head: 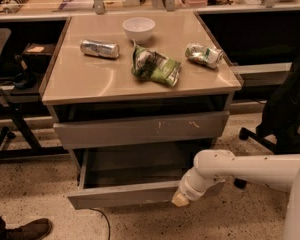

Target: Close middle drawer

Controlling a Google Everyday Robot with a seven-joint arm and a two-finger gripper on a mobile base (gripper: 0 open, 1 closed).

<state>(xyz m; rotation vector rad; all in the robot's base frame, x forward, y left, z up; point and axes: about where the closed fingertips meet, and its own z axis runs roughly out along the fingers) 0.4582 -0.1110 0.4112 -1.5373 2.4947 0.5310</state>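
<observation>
The drawer (120, 196) is seen pulled out, low beneath the tabletop (90, 79) and below the scratched front (140, 129); the gripper (180, 200) is held at its plain face, right of centre; whether the gripper is open or closed cannot be told.

Glossy tan tabletop (95, 81) mirrors the lights; the middle drawer (120, 196) looks matt grey. Right of centre at the bottom of the frame, the gripper (180, 199), smooth cream plastic, sits by its front. Crinkly shiny bag (155, 66), metallic can (99, 48), glossy white bowl (138, 29)
</observation>
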